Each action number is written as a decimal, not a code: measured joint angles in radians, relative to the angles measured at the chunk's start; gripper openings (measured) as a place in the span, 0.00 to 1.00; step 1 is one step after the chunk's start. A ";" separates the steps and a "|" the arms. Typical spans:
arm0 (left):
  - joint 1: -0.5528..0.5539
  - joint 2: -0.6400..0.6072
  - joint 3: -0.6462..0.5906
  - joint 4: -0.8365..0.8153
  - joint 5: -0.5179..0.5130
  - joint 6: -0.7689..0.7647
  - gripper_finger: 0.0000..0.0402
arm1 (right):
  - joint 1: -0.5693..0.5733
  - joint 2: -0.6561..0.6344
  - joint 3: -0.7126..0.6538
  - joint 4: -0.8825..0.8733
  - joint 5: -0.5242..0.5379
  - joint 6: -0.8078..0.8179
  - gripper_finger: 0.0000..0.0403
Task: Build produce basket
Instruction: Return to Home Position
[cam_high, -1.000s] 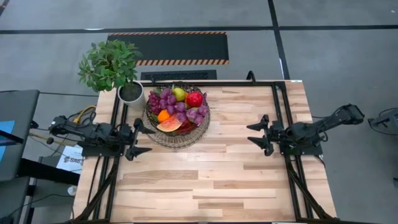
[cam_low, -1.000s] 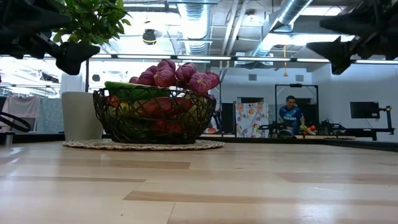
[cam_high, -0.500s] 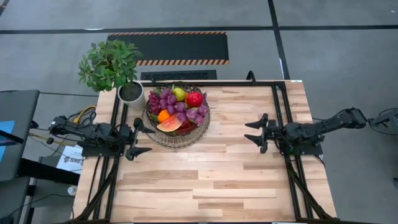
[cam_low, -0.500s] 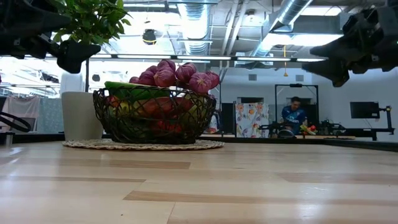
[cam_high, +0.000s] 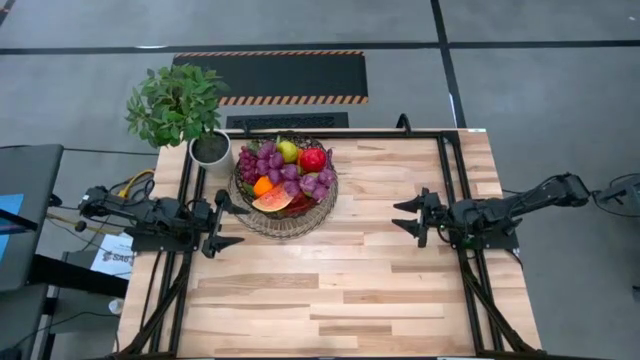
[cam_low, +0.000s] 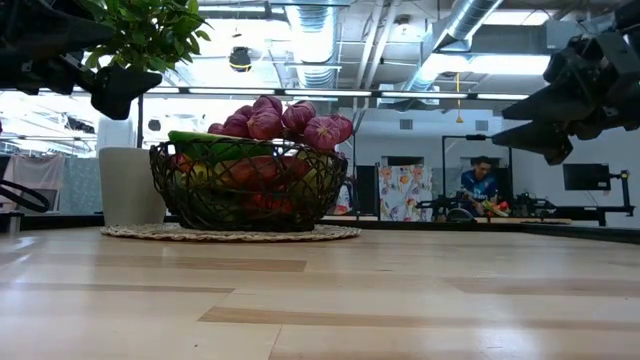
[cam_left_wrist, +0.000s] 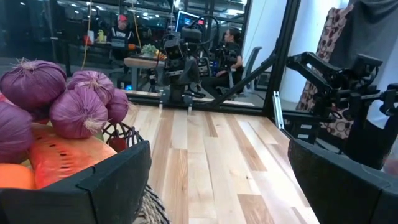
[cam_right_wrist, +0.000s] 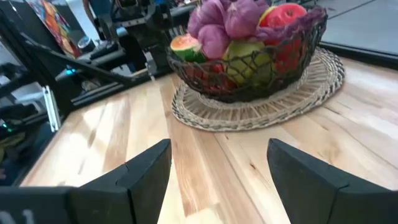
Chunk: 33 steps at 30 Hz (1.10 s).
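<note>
The dark wire basket (cam_high: 285, 212) stands on a pale woven mat (cam_right_wrist: 261, 112) at the table's far left. It holds the produce: purple grapes (cam_high: 268, 160), a pear (cam_high: 288, 150), a red apple (cam_high: 313, 159), an orange (cam_high: 262, 185) and a watermelon slice (cam_high: 272, 202). The basket also shows in the low view (cam_low: 250, 190). My left gripper (cam_high: 226, 222) is open and empty just left of the basket, above the table. My right gripper (cam_high: 408, 216) is open and empty over the table's right part, pointing toward the basket.
A leafy potted plant (cam_high: 180, 105) in a white pot (cam_high: 210, 150) stands at the table's far left corner, beside the basket. Bare wooden table (cam_high: 340, 290) lies between the two grippers and toward the near edge. A person sits in the room behind (cam_low: 478, 185).
My right gripper has gone down toward the table and a little toward the left, staying open. My left gripper and the basket have kept still.
</note>
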 joint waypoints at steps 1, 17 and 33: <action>0.000 0.000 0.000 0.000 0.000 0.000 0.92 | 0.000 0.000 0.000 -0.008 0.000 0.000 0.71; 0.000 0.000 0.000 0.000 0.000 0.000 0.92 | 0.000 0.000 -0.001 -0.069 0.000 0.000 0.71; 0.000 0.000 0.000 0.000 0.000 0.000 0.92 | 0.000 0.000 -0.001 -0.071 0.000 0.000 0.71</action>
